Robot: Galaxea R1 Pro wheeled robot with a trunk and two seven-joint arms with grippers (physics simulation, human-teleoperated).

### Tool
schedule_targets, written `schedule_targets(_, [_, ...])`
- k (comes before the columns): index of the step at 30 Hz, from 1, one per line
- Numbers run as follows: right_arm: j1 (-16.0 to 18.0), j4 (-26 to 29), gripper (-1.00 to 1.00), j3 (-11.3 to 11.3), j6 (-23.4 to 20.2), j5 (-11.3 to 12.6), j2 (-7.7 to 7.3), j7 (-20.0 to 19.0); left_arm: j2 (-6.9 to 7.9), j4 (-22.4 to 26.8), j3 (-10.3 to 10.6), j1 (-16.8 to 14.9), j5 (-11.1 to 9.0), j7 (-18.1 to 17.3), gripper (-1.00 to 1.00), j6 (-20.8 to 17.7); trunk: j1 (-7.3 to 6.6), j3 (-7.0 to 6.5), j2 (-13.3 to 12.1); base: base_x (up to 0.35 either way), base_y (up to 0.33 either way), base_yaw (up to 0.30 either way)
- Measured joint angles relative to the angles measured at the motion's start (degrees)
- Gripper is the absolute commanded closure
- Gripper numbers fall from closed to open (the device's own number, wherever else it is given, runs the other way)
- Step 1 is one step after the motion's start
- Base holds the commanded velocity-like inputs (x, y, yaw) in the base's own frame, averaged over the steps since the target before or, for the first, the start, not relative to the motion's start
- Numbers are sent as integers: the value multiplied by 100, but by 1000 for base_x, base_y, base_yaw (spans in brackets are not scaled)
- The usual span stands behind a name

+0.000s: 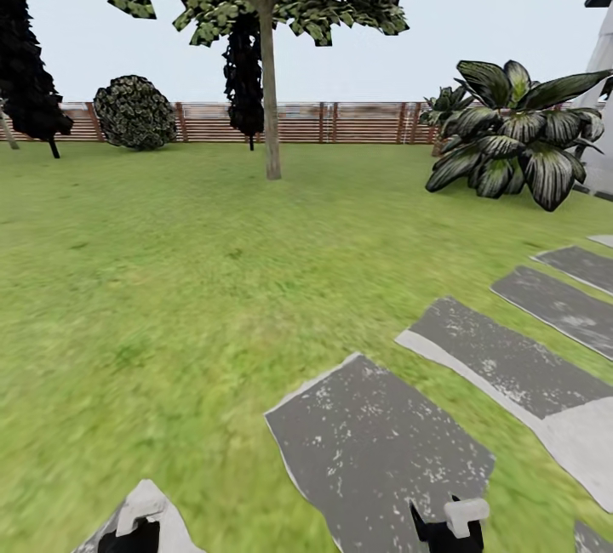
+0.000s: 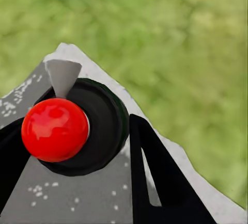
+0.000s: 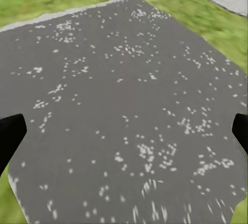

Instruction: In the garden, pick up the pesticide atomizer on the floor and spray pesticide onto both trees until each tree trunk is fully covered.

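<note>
Glossy red ball (image 2: 54,129) on a matt black disc (image 2: 106,126) — rough speckled grey slab (image 3: 129,110), slatted wood fence (image 1: 298,122), blurry grass (image 1: 170,281).

Tree (image 1: 270,94) upright on lawn (image 1: 170,281) before slat fence (image 1: 298,122); grey slabs (image 1: 379,442) at right.

you are looking at a home garden: a wide green grass lawn (image 1: 170,281) runs back to a brown horizontal-slat wooden fence (image 1: 298,122). flat grey speckled paving slabs (image 1: 375,451) cross the grass in a row toward your right. a tall tree with a straight pale trunk (image 1: 269,85) stands mid-lawn, with a rounded dark leafy bush (image 1: 134,113), near-black narrow conifers (image 1: 30,68) and a broad-leaved striped plant (image 1: 511,136) along the edges, under pale open sky.
</note>
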State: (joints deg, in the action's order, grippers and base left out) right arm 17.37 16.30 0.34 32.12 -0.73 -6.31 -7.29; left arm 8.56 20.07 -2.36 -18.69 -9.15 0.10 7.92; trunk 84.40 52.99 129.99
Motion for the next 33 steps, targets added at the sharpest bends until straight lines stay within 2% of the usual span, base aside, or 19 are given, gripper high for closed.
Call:
schedule_targets(9, [0,0,-100,0,5,0,7,0,4,0,0,0,0,0,100,0,0,0,0,340,0,107])
schedule_targets(28, [0,0,-100,-4,5,4,0,1,4,0,0,0,0,0,100,-3,0,0,0,340,0,3])
schedule_targets(33, [0,0,-100,-8,5,7,0,1,5,0,-62,0,0,0,100,0,0,0,0,340,0,0])
